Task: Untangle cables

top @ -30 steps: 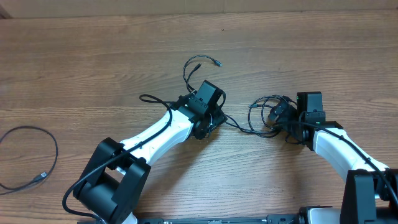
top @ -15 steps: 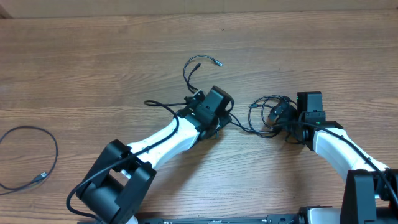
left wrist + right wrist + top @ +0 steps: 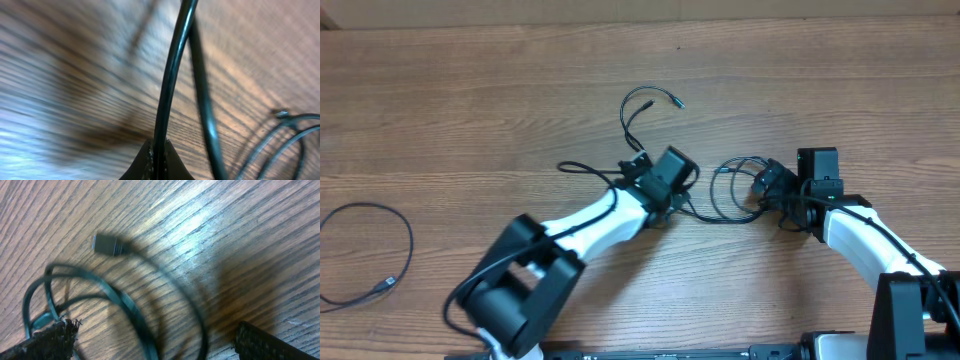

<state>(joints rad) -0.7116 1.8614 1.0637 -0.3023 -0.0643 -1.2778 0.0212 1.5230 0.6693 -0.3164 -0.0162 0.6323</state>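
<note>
A black cable is being clamped between the fingertips of the left gripper at mid-table. Cable loops are being straddled by the right gripper, its jaws spread wide apart. A third cable is being left lying far left.

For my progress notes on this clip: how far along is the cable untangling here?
Done: one lone cable lies by itself in an open loop at the far left. In hand: the left gripper is shut on a strand that runs toward the coil, and the right gripper sits open around that coil. Left: the coil's loops overlap, so the remaining cables are not yet separated.
</note>
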